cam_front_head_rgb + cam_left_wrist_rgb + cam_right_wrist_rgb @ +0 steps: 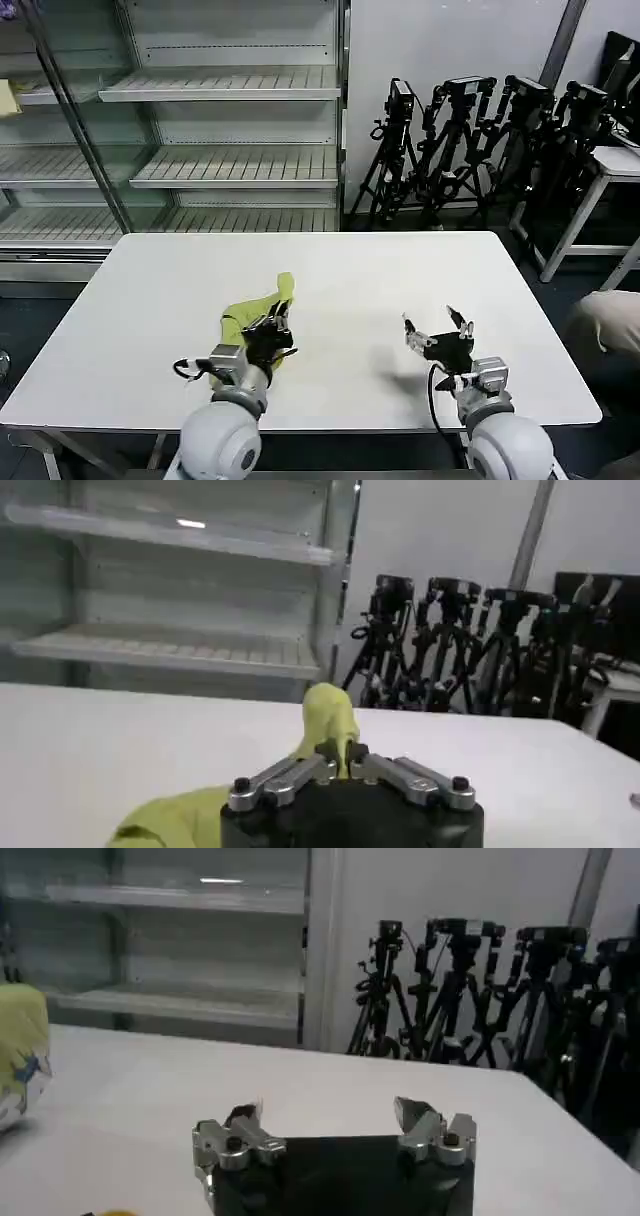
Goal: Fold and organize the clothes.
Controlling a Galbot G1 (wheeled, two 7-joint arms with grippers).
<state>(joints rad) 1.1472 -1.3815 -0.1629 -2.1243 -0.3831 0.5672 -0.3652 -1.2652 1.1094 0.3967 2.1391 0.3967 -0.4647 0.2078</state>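
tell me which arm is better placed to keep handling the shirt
Left, probably: the left gripper is shut on the lime T-shirt, while the right gripper hangs open over bare table.

T-shirt [255,310] held over table [400,270], left of right hand [438,325]

Lime T-shirt [252,310] is held up over white table [380,270].

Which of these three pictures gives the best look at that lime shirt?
The head view: it shows the whole bunched T-shirt over the white table, pinched by the left gripper. The left wrist view shows a raised peak between closed fingers; the right wrist view catches an edge. The right gripper is open.
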